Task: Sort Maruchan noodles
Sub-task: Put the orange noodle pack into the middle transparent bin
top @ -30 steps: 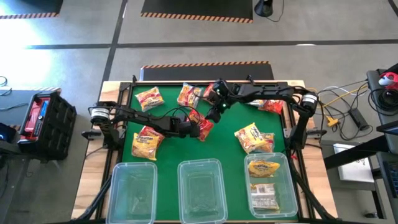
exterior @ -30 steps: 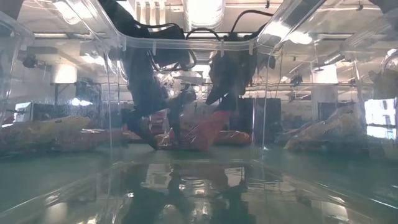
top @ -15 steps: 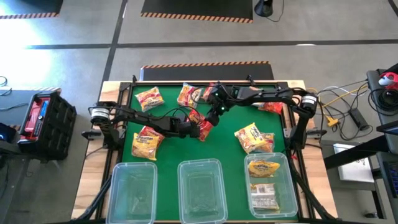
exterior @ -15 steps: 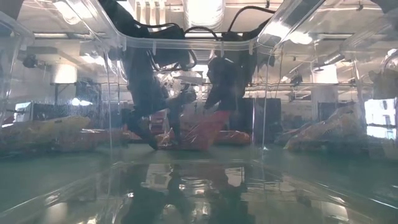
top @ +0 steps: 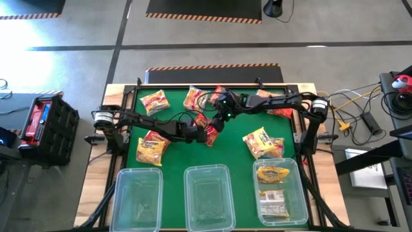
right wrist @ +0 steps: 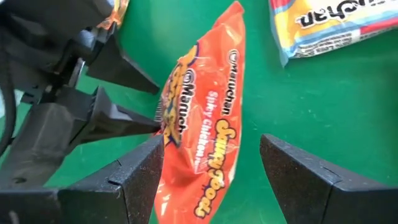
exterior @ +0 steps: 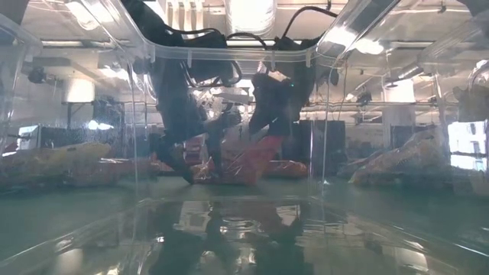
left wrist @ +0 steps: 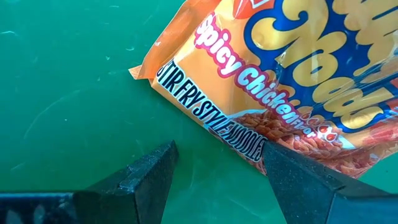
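Jaws on our left gripper point(top: 205, 133) stand apart beside an orange packet point(top: 212, 131) of spicy chicken noodles, near the middle of the green bench point(top: 232, 154); they do not grip it. Our right gripper point(right wrist: 211, 168) hangs just above the same packet, jaws spread wide, holding nothing. The packet stands tilted on edge, its long axis running from the left gripper up toward the right one. Another packet point(right wrist: 329, 25) lies flat just beyond it.
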Controlling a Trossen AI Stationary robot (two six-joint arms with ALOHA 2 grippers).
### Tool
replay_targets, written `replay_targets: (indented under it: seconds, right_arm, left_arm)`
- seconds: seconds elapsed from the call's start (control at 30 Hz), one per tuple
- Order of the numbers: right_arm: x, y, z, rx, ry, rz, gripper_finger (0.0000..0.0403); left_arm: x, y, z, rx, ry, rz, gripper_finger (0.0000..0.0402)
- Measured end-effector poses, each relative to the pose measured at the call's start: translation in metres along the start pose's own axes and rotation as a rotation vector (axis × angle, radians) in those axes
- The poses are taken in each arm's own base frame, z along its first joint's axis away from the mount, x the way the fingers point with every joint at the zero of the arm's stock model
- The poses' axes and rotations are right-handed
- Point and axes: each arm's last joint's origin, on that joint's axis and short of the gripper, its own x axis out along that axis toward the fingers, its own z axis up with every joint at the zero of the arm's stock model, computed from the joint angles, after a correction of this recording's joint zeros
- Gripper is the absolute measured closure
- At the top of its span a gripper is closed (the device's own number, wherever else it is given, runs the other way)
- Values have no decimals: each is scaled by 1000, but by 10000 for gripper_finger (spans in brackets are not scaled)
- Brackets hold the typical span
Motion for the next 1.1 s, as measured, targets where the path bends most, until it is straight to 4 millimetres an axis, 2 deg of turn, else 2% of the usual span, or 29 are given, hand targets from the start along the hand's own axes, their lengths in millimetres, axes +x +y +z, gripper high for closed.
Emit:
replay_targets:
  seconds: [0.7,1.1]
  right_arm:
    - [11,8,-22,2,20,35,150]
    - [14,18,-23,-34,-2,55,201]
  left_arm:
    - [0,0,0,17,0,0,170]
    - [-1,-2,1,24,-1,-3,170]
